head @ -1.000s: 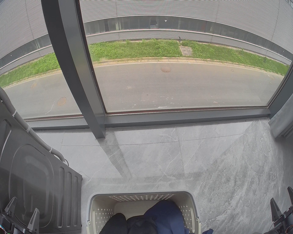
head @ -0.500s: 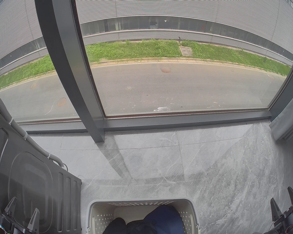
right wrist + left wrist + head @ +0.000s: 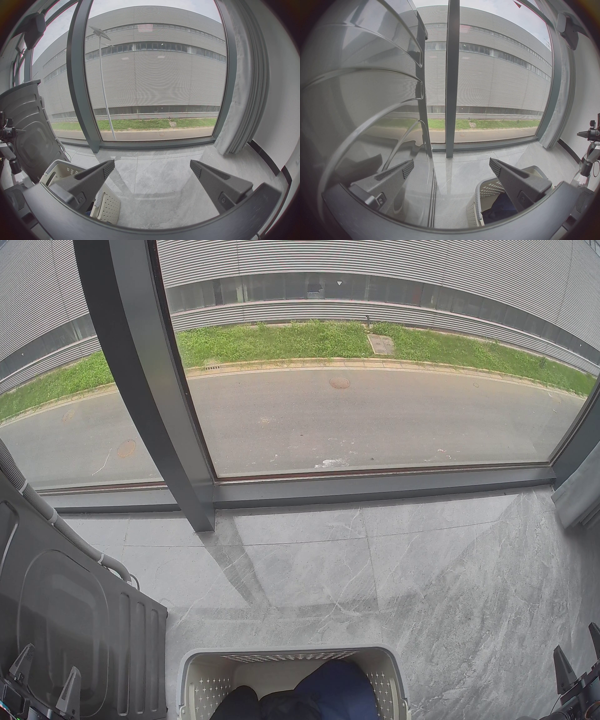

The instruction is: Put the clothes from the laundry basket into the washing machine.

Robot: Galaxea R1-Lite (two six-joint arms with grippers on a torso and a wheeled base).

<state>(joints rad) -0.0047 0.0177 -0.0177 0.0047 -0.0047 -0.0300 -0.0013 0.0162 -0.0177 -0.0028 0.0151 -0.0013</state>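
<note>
Here the clothes (image 3: 337, 687) sit in the laundry basket (image 3: 199, 677), which lies between the left gripper (image 3: 49, 671) and the right gripper (image 3: 576, 646). The left seems slightly nearer. Both gape wide, empty.

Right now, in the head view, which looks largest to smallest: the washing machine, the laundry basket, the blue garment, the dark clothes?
1. washing machine, largest.
2. laundry basket.
3. blue garment and dark clothes: they look alike, and both are cut by the picture's edge, so unranked.
</note>
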